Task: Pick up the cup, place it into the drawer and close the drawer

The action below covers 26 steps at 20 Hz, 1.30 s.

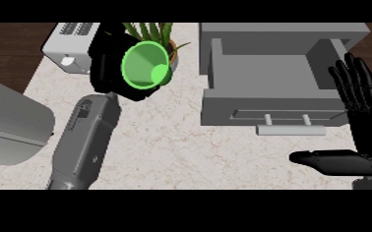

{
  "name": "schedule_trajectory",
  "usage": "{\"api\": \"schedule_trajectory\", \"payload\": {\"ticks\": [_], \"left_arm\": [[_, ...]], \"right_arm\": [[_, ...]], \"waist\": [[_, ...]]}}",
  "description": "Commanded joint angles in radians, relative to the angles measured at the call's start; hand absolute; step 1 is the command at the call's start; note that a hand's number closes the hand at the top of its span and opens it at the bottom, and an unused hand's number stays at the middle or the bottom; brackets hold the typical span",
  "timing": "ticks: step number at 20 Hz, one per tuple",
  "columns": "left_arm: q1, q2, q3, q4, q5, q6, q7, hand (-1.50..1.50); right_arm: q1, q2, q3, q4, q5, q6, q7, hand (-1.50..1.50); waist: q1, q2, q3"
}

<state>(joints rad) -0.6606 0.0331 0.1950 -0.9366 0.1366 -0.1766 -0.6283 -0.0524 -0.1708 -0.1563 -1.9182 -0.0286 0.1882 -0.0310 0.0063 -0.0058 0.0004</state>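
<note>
A bright green cup (146, 64) is held above the counter at the upper left, tilted so its open mouth faces me. My left hand (110, 69) is curled round it from the left and behind. The grey drawer (269, 73) stands pulled open at the right, its inside bare, with a handle (289, 129) on its front. My right hand (352, 91) rests open at the right edge, fingers up beside the drawer, with its thumb (320, 159) pointing left lower down.
A white toaster (69, 46) sits at the upper left. A potted plant (161, 33) stands just behind the cup. A grey rounded object (22, 128) lies at the left edge. The marble counter (174, 142) stretches between my arms.
</note>
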Motion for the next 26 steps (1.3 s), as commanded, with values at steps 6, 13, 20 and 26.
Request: {"api": "schedule_trajectory", "payload": {"ticks": [6, 13, 20, 26], "left_arm": [[-0.179, -0.032, -0.116, -0.128, -0.020, 0.165, 0.272, 1.50], [-0.441, -0.033, -0.174, 0.126, 0.032, 0.329, 0.289, 1.50], [-0.569, -0.033, -0.265, 0.319, 0.186, 0.428, 0.306, 1.50], [-0.596, -0.033, -0.414, 0.400, 0.286, 0.483, 0.293, 1.50]], "right_arm": [[0.000, -0.030, -0.054, -0.020, -0.071, 0.035, 0.018, -1.50], [-0.010, -0.029, -0.032, -0.014, -0.036, 0.037, 0.005, -1.50], [-0.035, -0.032, -0.045, 0.027, -0.063, 0.049, 0.007, -1.50], [-0.019, 0.025, 0.016, -0.012, -0.018, 0.012, 0.017, -1.50]], "waist": [[-0.016, 0.003, 0.000], [-0.031, 0.010, 0.000], [-0.048, 0.014, 0.000], [-0.059, 0.013, 0.000]]}}
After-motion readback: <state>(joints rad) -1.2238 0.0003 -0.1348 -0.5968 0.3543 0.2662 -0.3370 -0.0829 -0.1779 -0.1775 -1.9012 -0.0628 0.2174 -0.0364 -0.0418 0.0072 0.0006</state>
